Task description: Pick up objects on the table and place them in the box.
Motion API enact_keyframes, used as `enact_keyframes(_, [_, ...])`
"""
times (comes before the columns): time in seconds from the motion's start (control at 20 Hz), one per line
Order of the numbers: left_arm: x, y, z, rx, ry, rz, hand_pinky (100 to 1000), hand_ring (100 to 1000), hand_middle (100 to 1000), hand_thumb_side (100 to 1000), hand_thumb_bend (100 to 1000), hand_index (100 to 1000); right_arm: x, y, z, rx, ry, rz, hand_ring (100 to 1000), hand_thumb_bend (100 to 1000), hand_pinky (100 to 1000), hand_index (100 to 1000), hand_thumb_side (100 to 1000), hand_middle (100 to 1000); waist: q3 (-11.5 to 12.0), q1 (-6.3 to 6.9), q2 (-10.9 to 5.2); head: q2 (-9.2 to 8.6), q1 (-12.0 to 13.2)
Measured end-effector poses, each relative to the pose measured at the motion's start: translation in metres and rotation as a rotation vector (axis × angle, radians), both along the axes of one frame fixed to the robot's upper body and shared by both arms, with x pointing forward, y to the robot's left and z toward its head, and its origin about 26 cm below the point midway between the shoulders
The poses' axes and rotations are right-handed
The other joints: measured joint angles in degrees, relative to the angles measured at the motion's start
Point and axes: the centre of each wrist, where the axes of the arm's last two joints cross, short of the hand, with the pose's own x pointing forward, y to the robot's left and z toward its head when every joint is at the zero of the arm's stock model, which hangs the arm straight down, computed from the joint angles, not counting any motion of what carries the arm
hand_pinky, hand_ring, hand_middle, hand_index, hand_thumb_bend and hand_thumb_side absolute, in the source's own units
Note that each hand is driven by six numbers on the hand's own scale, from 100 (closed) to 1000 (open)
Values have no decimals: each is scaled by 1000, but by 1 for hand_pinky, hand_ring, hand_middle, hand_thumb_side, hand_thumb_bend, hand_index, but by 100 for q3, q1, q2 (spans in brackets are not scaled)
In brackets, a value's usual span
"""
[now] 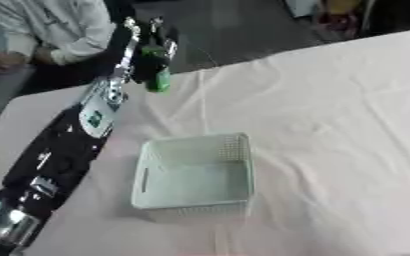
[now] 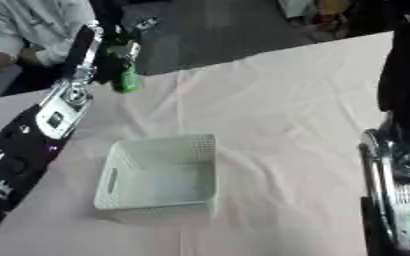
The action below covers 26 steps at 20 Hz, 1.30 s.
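1. The desk (image 1: 331, 125) is covered by a pale, creased cloth that fills most of both views; its far edge runs aslant from the far left corner up to the right.
2. The left arm (image 1: 60, 150), black with silver joints, is stretched along the left edge of the desk toward the far left corner.
3. Part of the right arm (image 2: 401, 165) is seen at the right edge of the right eye view; its hand is partly shown.
4. A white perforated box (image 1: 194, 176), with a slot handle in its left wall, stands on the near left part of the desk.
5. The left hand (image 1: 149, 50) is held above the far left corner, its fingers curled round a green bottle.
6. The green bottle (image 1: 159, 75) hangs upright in that hand, clear of the cloth and well apart from the box.
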Motion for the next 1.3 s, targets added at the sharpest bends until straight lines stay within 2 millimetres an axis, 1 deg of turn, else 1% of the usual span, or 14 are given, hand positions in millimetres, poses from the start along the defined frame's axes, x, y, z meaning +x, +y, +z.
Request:
enact_keyframes(0.35, [-16,-9,13,1,25,-94,100,100,100,771,206,360,0,-1,0,-8,-2,-6,457,100,275,570,1000,517,26,18,-12,29,-2])
enact_keyframes(0.75, [-40,-23,27,1,49,-213,100,100,100,768,207,358,0,-1,0,-9,-2,-6,457,100,275,570,1000,517,27,22,-14,21,-2])
enact_keyframes(0.95, [-53,-29,30,16,79,-272,100,100,100,763,210,357,0,-1,0,-9,-2,-6,457,100,275,570,1000,517,26,27,-14,12,-3])
enact_keyframes(1.0, [-56,-30,30,21,90,-288,100,100,100,759,239,358,0,-1,0,-9,-2,-6,457,100,275,570,1000,517,24,31,-14,2,-3])
enact_keyframes(1.05, [-59,-32,30,28,101,-304,100,100,100,761,211,357,0,-1,0,-10,-2,-6,457,100,275,570,1000,517,23,36,-14,-1,-3])
enact_keyframes(1.3, [-72,-37,31,72,166,-393,100,100,100,754,213,360,0,-1,0,-11,-3,-5,457,100,275,570,1000,517,5,55,-14,-18,-3])
